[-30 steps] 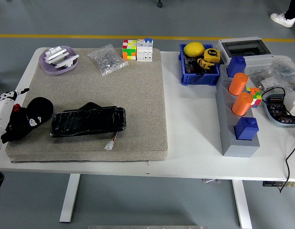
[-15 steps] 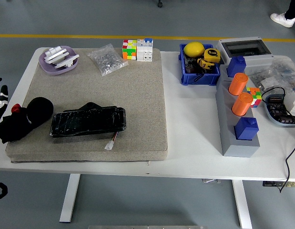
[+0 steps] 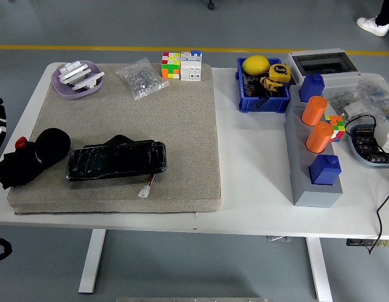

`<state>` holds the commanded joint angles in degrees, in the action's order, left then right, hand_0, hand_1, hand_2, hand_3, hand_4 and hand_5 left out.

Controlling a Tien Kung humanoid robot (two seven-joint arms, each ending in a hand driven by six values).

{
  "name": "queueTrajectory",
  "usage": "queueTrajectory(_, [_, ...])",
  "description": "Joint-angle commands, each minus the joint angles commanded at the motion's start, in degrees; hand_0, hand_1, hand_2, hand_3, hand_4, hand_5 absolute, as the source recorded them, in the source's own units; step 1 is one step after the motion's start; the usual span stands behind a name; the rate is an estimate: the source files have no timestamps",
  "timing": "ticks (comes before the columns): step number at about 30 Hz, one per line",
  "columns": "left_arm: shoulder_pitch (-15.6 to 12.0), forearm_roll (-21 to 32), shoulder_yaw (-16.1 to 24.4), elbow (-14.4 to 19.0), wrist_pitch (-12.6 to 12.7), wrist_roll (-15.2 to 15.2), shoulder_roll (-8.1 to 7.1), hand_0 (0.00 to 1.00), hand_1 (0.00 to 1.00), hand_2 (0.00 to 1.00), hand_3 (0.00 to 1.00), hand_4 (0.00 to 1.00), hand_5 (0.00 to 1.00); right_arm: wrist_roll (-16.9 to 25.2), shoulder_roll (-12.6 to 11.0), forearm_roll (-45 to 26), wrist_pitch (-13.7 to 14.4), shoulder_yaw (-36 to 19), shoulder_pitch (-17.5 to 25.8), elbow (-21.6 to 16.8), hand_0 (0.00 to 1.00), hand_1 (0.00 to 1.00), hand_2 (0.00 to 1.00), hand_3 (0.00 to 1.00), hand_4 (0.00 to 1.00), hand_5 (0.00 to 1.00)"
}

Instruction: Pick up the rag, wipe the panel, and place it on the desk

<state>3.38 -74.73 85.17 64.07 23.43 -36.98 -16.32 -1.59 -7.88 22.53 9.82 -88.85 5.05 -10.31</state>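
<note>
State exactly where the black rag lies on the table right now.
In the head view, the black rag lies at the left end of the grey mat, just left of the black panel and touching its end.

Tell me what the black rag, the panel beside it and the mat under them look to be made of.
The black rag looks like soft matte cloth, bunched and rounded. The panel looks wrapped in glossy black plastic film, judging by crinkled highlights; what's underneath is hidden. The mat looks like grey-beige felt or foam, with a speckled matte surface and a thick soft edge.
</note>
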Motion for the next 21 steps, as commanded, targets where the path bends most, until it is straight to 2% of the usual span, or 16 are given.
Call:
queueTrajectory(10, [-0.37,1.52,-2.10,0.81,-1.83,0.00,-1.73,0.491,0.612,0.609,0.581,0.676,0.573,-0.26,0.12,-4.47,0.03,5.33,1.05,0.00,0.545,0.570,0.642,0.586,0.998,0.489])
queueTrajectory(18, [-1.21,0.38,-2.06,1.19,-2.75,0.23,-2.78,0.496,0.616,0.609,0.578,0.680,0.562,-0.32,0.12,-7.47,-0.04,8.04,1.92,0.00,0.546,0.571,0.642,0.586,0.998,0.488])
queueTrajectory(19, [-1.25,0.10,-2.08,1.24,-2.83,0.44,-2.90,0.511,0.622,0.609,0.577,0.678,0.546,-0.32,0.17,-8.04,-0.06,8.48,2.06,0.00,0.583,0.585,0.642,0.586,0.998,0.487])
queueTrajectory(21, [-1.34,-0.88,-2.09,1.41,-2.98,1.04,-3.16,0.511,0.622,0.609,0.577,0.678,0.546,-0.33,0.23,-9.02,-0.06,9.26,2.32,0.00,0.583,0.585,0.642,0.586,0.998,0.487])
